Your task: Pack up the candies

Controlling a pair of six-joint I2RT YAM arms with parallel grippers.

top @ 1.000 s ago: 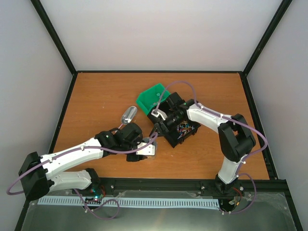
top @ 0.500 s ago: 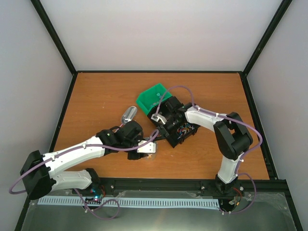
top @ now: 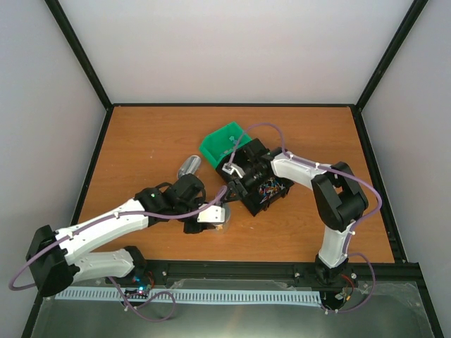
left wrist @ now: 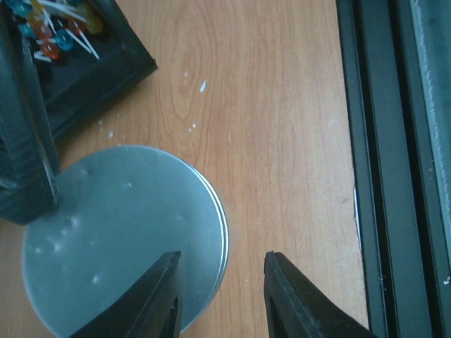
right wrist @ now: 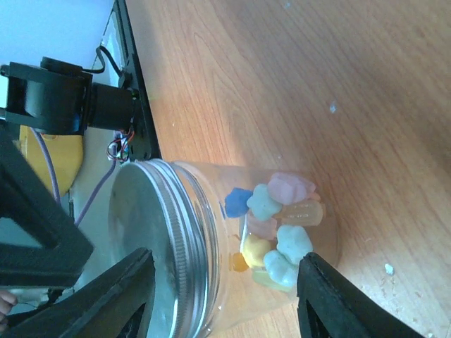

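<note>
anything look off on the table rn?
Yes, two things. A scoop lies on the wood, left of the green container. Pale crumbs are also scattered on the table beside the black tray.

Clad in white shells between blocky black joints, on left arm (top: 106, 224) and right arm (top: 299, 167) alike. Trailed by a thin lilac cable (top: 266, 125), looping from base to wrist on each. Tipped with matte black, angular fingers (left wrist: 158, 303), seen close on left gripper (left wrist: 222, 260) and right gripper (right wrist: 225, 257).
</note>
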